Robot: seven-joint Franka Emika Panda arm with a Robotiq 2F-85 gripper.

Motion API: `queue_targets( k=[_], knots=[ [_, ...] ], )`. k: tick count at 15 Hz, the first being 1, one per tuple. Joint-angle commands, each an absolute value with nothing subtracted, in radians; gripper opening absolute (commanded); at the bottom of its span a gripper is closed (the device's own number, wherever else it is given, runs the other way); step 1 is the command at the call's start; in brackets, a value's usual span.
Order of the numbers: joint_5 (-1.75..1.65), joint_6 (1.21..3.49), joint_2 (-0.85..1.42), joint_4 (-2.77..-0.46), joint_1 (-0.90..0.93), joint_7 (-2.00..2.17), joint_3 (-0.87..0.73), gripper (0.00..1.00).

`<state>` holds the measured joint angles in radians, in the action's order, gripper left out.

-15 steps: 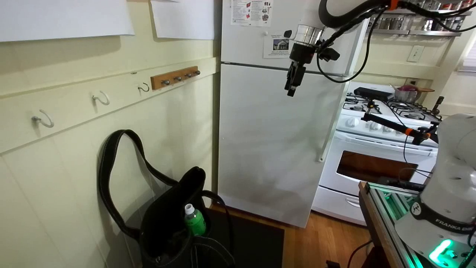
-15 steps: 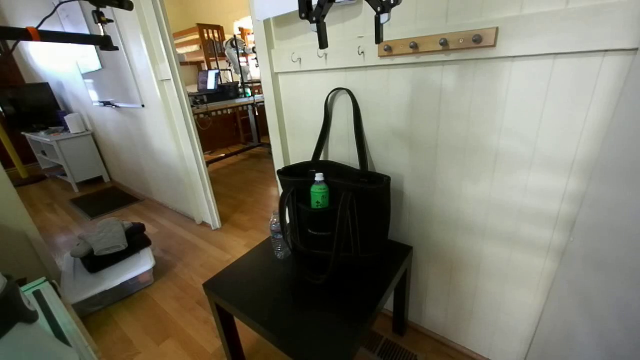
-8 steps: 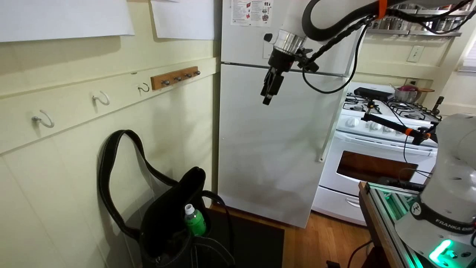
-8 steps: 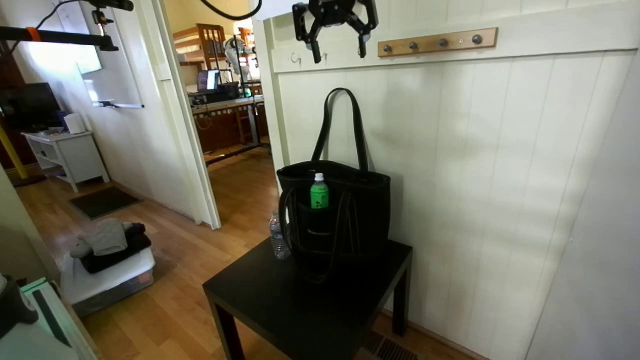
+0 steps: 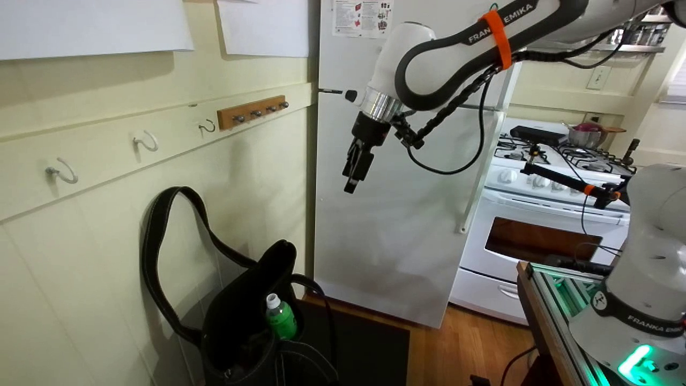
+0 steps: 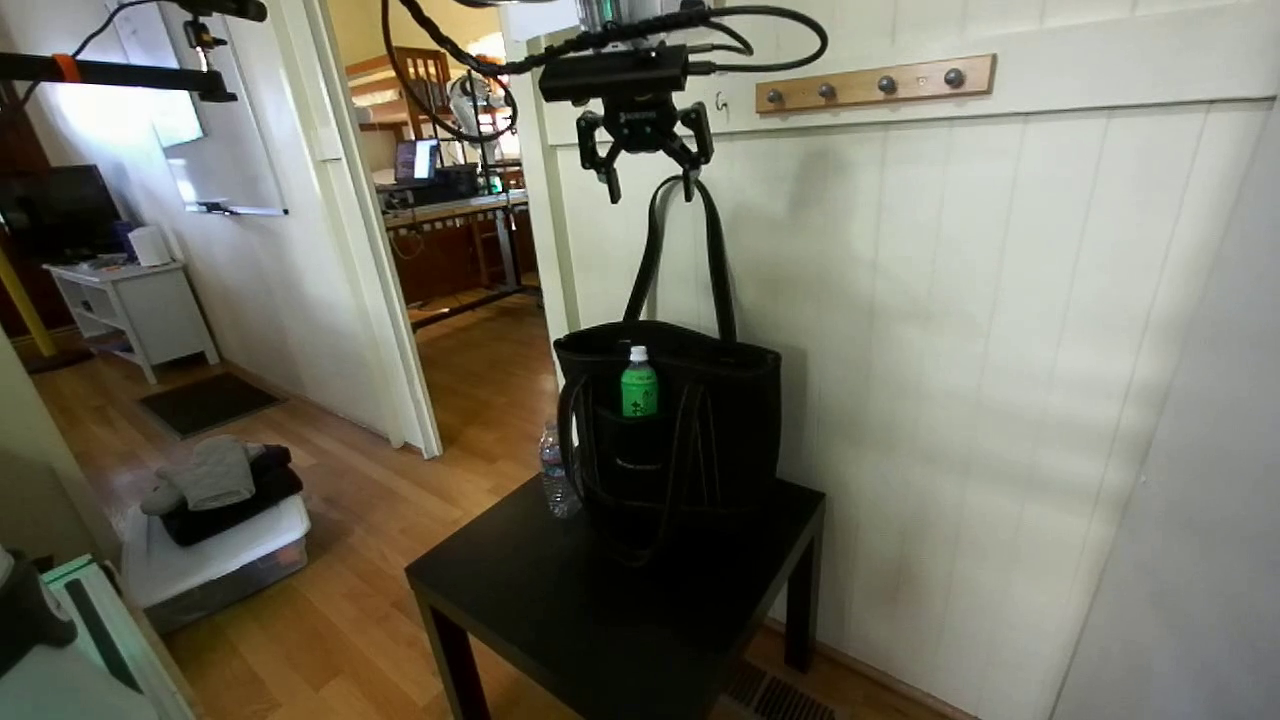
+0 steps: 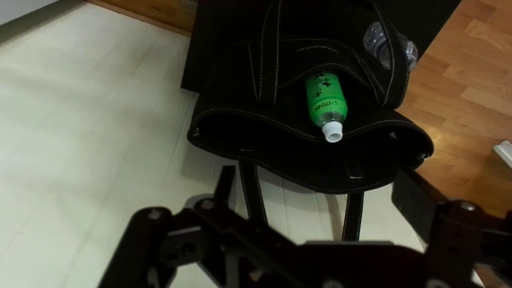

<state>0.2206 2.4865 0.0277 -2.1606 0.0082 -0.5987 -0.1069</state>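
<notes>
Hovering with Robotiq gripper (image 6: 651,196) spread wide, holding nothing, apart from ITO EN bottle (image 7: 328,98) pocketed in black tote (image 6: 747,430), at wrist view's twelve o'clock. Best lowered astride white top (image 7: 333,130), avoiding upright strap (image 7: 354,216).

You're showing black on the gripper (image 6: 652,193), and your white arm (image 5: 386,69) is sporting an orange band (image 5: 497,39)! In an exterior view, along the far edge of the black table (image 6: 590,610), a black bag (image 6: 745,440) is flaunting pale dashed stitching (image 7: 277,60), its green-labelled bottle (image 7: 326,96) flashing dark lettering (image 7: 322,85) and a white top (image 7: 333,130). By the far left corner you're getting a clear bottle (image 6: 553,472); past the far right corner, a cream wall (image 6: 950,400) is running vertical lines; off the near left corner, honey-brown floorboards (image 6: 345,600) are showing stripes.
</notes>
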Motion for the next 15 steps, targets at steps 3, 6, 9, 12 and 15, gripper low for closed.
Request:
queue_targets(
  k=[3,6,9,12,15],
  knots=[
    [0.228,2.485,0.067,-2.138,-0.022,-0.607,-0.065,1.00],
    [0.243,2.498,0.109,-2.112,-0.025,-0.577,-0.062,1.00],
    [0.256,2.529,0.188,-2.078,-0.030,-0.495,-0.042,1.00],
    [0.270,2.571,0.284,-2.022,-0.034,-0.409,-0.005,1.00],
    [0.309,2.592,0.404,-1.936,-0.049,-0.377,0.053,1.00]
  ],
)
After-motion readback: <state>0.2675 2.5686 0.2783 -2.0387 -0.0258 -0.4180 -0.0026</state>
